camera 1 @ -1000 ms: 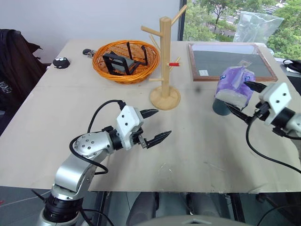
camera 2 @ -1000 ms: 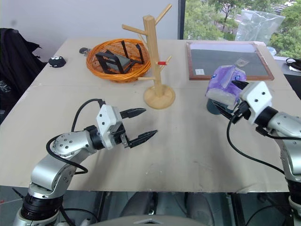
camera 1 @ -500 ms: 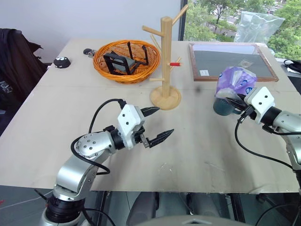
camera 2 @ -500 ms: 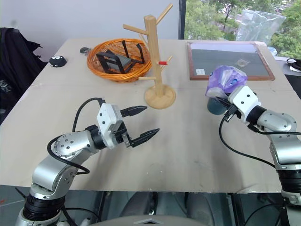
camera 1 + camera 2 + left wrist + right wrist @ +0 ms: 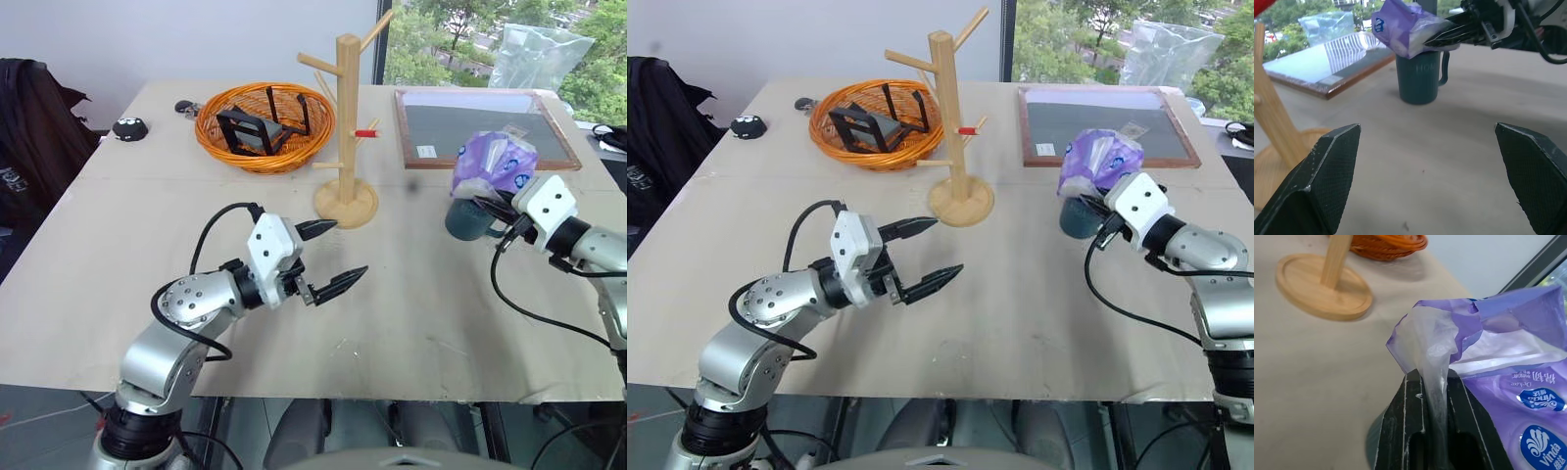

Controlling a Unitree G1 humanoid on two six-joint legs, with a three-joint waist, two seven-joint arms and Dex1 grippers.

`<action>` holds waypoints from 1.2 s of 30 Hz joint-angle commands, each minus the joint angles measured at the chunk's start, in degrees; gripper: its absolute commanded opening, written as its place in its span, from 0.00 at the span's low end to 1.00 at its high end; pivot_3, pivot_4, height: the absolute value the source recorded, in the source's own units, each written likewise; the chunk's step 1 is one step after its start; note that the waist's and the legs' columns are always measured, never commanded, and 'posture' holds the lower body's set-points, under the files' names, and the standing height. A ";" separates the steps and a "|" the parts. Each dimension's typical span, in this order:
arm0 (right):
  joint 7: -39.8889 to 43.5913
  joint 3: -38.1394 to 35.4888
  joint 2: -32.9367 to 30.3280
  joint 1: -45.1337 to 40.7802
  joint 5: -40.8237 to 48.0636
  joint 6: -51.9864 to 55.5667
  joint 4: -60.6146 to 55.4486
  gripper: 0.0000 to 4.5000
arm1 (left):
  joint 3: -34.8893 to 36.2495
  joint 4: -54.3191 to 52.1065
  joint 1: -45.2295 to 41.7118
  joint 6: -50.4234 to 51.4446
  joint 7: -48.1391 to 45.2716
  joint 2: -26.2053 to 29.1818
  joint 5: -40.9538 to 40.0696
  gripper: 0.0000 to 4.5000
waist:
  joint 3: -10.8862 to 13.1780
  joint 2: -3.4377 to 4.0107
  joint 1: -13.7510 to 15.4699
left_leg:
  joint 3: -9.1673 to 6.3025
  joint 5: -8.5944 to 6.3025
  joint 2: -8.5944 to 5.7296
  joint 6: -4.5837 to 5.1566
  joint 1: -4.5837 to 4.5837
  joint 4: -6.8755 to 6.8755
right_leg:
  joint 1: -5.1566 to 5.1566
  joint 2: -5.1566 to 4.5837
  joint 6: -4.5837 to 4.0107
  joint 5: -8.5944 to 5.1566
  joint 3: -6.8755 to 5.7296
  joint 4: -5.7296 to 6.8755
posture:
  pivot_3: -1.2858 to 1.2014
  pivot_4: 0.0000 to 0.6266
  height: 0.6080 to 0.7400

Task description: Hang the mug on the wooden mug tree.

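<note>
At the right side of the table (image 5: 118,294), the right gripper (image 5: 490,210) is clenched on the clear plastic end of the purple tissue packet (image 5: 495,163); the right wrist view shows the film pinched flat between its two black fingers (image 5: 1415,431). That packet sits on top of the mug (image 5: 1419,77), covering its mouth. The mug stands upright on the table directly beneath the packet, its loop handle turned toward the right arm, with pale lettering on its teal side. Whether the gripper touches the mug itself cannot be told.

Over the near centre of the table, the left gripper (image 5: 333,257) hangs level with its fingers spread wide apart and nothing between them. It points toward the mug, well apart from it.

Beyond the left gripper, the wooden mug tree (image 5: 346,127) stands upright on its round disc base, between the left gripper and the far edge. Its pegs are bare, one with a red tip pointing toward the right. The mug is to the right of the tree, apart from it and not hung.

Just left of the tree sits an orange wicker basket (image 5: 263,147) holding dark objects. Behind the mug lies a wood-framed dark board (image 5: 480,127). Near the far left corner rest two small dark items (image 5: 127,128).
</note>
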 commanded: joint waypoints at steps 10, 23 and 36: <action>0.49 -18.93 -7.34 8.92 5.74 11.90 -10.99 0.01 | -5.87 5.04 -10.60 0.26 -3.89 -5.61 -4.75 1.00 | 0.01 -0.01 0.62 | -0.05 -0.01 -0.06 0.02 -0.10 0.03 | 0.01 -0.01 0.00 0.00 -0.07 -0.02 | 0.52 0.24 1.00; -1.39 -33.30 1.26 38.96 4.41 15.12 -13.40 0.24 | -15.65 18.77 -23.60 -0.42 -15.42 -8.68 -1.29 1.00 | 0.00 0.06 -0.04 | 0.12 -0.15 -0.21 0.25 0.07 0.12 | 0.13 0.05 0.02 0.00 0.13 0.05 | 0.52 0.24 1.00; -6.46 -35.74 2.27 30.72 18.59 26.02 -25.41 0.93 | -12.00 16.54 -22.00 1.62 -12.72 -6.99 -1.23 1.00 | 0.02 0.07 -0.38 | 0.08 -0.15 -0.05 0.26 0.10 0.13 | 0.15 0.09 0.03 0.01 0.12 0.05 | 0.52 0.24 1.00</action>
